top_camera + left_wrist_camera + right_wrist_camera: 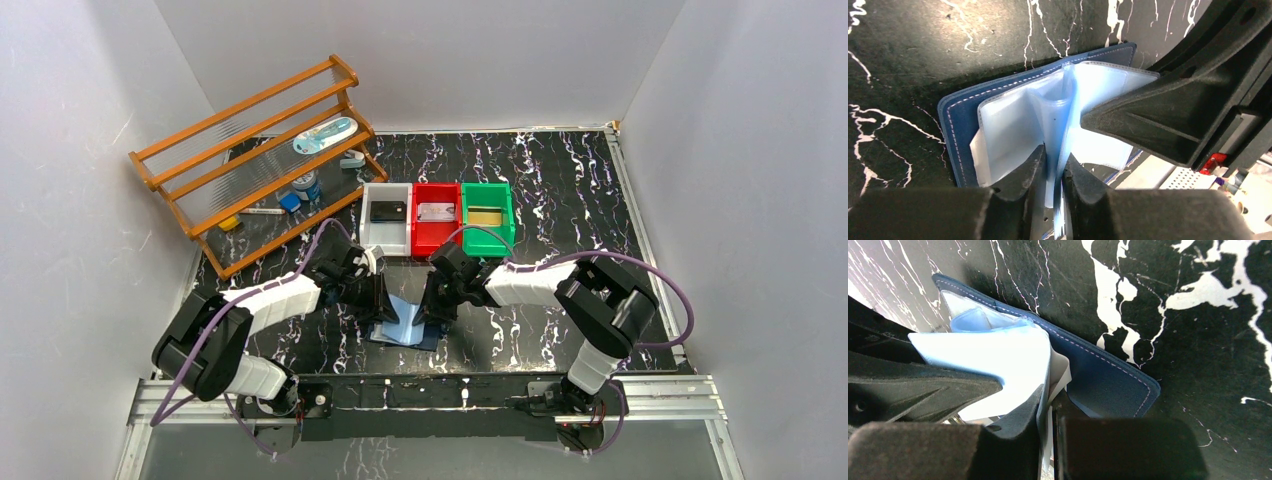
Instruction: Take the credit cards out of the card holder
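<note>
The card holder (405, 325) lies open on the counter (570, 190) between the two arms, just in front of the three bins (436, 246). It looks light and floppy — a stitched navy cover with thin, slick pocket leaves that will likely buckle and lift rather than stay put. One side probably wants pinning while the other works a pocket's open edge. The left jaws are nipped shut on an upright clear leaf (1060, 125) at the spine. The right jaws pinch a pale blue leaf (998, 355) near its corner. No card shows in either leaf — whether one remains inside, I cannot tell.
</note>
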`<action>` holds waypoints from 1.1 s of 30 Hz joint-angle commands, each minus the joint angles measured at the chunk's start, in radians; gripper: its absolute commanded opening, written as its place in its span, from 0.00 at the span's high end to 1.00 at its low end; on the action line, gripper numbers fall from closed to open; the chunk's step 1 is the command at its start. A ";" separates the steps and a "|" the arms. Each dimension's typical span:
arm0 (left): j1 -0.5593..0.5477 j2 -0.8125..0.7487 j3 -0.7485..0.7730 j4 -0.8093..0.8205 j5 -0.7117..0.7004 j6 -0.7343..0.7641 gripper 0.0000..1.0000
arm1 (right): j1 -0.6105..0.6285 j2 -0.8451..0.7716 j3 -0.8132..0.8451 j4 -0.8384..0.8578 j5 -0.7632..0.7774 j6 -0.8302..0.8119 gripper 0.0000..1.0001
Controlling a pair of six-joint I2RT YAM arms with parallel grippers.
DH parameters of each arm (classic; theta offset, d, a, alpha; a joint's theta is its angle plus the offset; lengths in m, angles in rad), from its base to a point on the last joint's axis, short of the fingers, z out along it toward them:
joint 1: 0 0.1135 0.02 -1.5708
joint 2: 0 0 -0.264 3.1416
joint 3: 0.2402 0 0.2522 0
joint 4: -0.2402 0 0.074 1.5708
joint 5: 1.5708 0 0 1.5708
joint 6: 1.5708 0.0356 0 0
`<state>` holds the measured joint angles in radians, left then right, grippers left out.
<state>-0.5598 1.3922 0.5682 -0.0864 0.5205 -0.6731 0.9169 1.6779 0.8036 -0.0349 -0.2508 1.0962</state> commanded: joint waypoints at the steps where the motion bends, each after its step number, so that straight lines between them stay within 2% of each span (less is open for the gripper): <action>1: -0.006 -0.019 0.005 -0.032 -0.013 -0.002 0.88 | 0.005 -0.002 -0.004 0.010 0.011 -0.003 0.83; 3: -0.006 -0.051 0.017 -0.062 -0.046 0.010 0.96 | 0.005 -0.008 -0.002 0.002 0.018 -0.005 0.83; 6: -0.005 -0.078 0.029 -0.086 -0.074 0.017 1.00 | 0.005 -0.024 0.003 -0.016 0.040 -0.010 0.83; 9: -0.005 -0.099 0.046 -0.109 -0.109 0.028 1.00 | 0.005 -0.043 0.007 -0.042 0.071 -0.014 0.83; 15: -0.022 -0.086 0.129 -0.286 -0.269 0.131 1.00 | 0.003 -0.053 0.020 -0.059 0.077 -0.027 0.82; 17: -0.026 -0.073 0.151 -0.326 -0.275 0.157 0.84 | 0.003 -0.050 0.029 -0.069 0.079 -0.030 0.82; 21: -0.039 -0.129 0.197 -0.376 -0.348 0.170 0.69 | 0.001 -0.060 0.038 -0.112 0.113 -0.039 0.82; 26: -0.039 -0.168 0.277 -0.483 -0.477 0.225 0.64 | -0.008 -0.073 0.040 -0.146 0.139 -0.050 0.82; 29: -0.039 -0.177 0.287 -0.527 -0.541 0.237 0.54 | -0.013 -0.077 0.049 -0.171 0.149 -0.064 0.80; 30: -0.040 -0.181 0.272 -0.519 -0.543 0.233 0.50 | -0.015 -0.081 0.052 -0.176 0.149 -0.068 0.78; 33: -0.039 -0.169 0.220 -0.460 -0.468 0.205 0.48 | -0.015 -0.103 0.068 -0.201 0.153 -0.089 0.69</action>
<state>-0.5941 1.2278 0.8314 -0.5251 0.0422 -0.4644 0.9089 1.6245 0.8238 -0.1646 -0.1394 1.0546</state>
